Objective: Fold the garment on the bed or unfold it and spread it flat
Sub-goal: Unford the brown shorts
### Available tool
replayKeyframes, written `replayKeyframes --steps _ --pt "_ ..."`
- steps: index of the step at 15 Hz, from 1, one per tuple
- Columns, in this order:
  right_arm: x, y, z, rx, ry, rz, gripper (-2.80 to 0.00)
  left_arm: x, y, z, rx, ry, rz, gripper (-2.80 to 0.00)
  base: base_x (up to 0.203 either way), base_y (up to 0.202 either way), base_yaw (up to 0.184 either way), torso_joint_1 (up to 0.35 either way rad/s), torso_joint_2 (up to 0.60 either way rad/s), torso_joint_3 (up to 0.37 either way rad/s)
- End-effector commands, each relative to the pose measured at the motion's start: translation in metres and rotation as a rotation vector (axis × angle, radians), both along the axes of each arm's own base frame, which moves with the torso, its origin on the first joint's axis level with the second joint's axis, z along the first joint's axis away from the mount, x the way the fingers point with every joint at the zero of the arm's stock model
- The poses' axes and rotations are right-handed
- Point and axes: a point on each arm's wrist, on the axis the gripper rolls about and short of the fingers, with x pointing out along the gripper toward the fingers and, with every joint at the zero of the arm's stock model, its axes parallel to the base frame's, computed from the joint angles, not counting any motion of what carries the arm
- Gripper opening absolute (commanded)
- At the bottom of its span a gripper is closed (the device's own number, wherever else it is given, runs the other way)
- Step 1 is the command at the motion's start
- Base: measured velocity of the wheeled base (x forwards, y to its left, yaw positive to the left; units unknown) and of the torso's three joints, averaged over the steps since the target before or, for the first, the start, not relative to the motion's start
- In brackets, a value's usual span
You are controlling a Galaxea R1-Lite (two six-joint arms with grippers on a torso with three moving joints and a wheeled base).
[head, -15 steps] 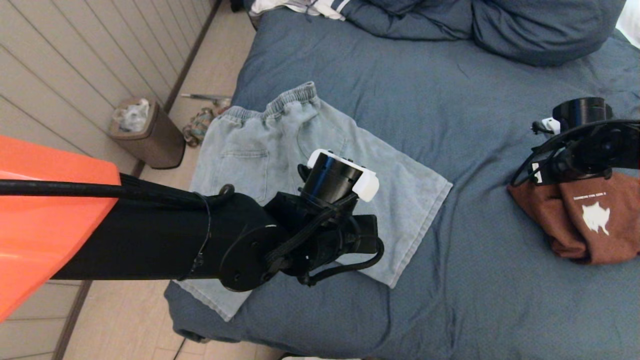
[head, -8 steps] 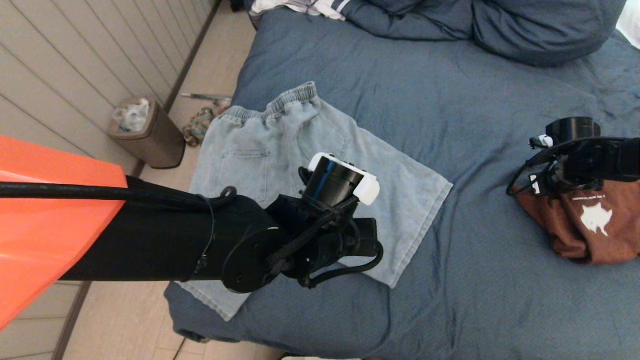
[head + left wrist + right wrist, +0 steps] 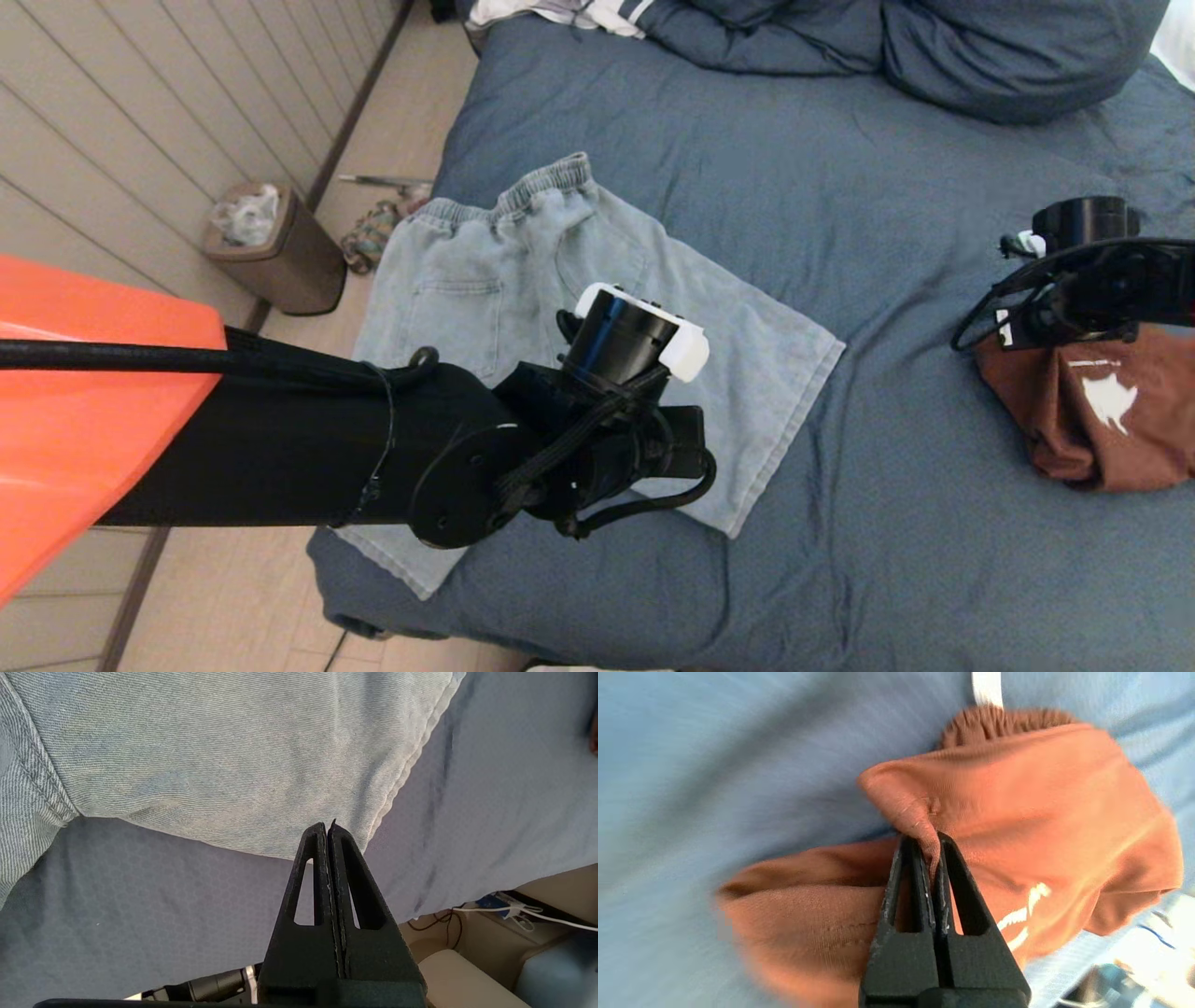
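Note:
A crumpled brown garment (image 3: 1083,420) with a white print lies on the right side of the bed (image 3: 840,187). My right gripper (image 3: 928,837) is shut on a raised fold of this brown garment (image 3: 1017,812), pinching cloth between its fingers. In the head view the right wrist (image 3: 1083,280) covers the garment's far edge. Light denim shorts (image 3: 504,280) lie spread flat on the bed's left side. My left gripper (image 3: 327,828) hangs shut and empty just above the hem of the denim shorts (image 3: 233,756), near their corner.
Blue pillows (image 3: 1008,47) and striped clothing (image 3: 579,14) sit at the head of the bed. A brown bin (image 3: 280,252) stands on the floor by the panelled wall at left. My left arm (image 3: 420,448) hides the shorts' near part. Cables (image 3: 509,907) lie past the bed's edge.
My right gripper has closed on a fold of the brown garment, and the cloth has bunched toward the right. The left arm has stayed where it was.

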Motion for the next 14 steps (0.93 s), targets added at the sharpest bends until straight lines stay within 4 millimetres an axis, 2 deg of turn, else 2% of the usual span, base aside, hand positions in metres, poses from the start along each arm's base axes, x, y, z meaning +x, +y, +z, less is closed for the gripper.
replayKeyframes --steps 1,5,7,9,12,14 --pt "-0.026 0.021 0.039 0.010 -0.094 0.052 -2.80 0.000 0.001 0.002 -0.008 -0.002 0.004 -2.80 0.000 0.000 0.000 0.000 0.00 0.000" --pt "-0.073 0.068 0.090 0.083 -0.243 0.222 -2.80 -0.001 0.001 0.004 -0.012 -0.003 0.005 -2.80 0.000 0.000 0.000 0.000 0.00 0.000" --pt "-0.102 0.101 0.113 0.154 -0.330 0.352 -2.80 -0.001 0.002 0.004 -0.014 -0.005 0.005 -2.80 0.000 0.000 0.000 0.000 0.00 0.000" --pt "-0.138 0.123 0.137 0.217 -0.423 0.464 -2.80 -0.002 0.003 0.008 -0.021 -0.009 0.005 -2.80 0.000 0.000 0.000 0.000 0.00 0.000" --pt "-0.200 0.139 0.176 0.318 -0.598 0.592 -2.80 -0.004 0.005 0.013 -0.032 -0.017 0.005 -2.80 0.000 0.000 0.000 0.000 0.00 0.000" --pt "-0.231 0.139 0.194 0.371 -0.691 0.639 -2.80 -0.003 0.005 0.012 -0.031 -0.016 0.005 -2.80 0.000 0.000 0.000 0.000 0.00 0.000"
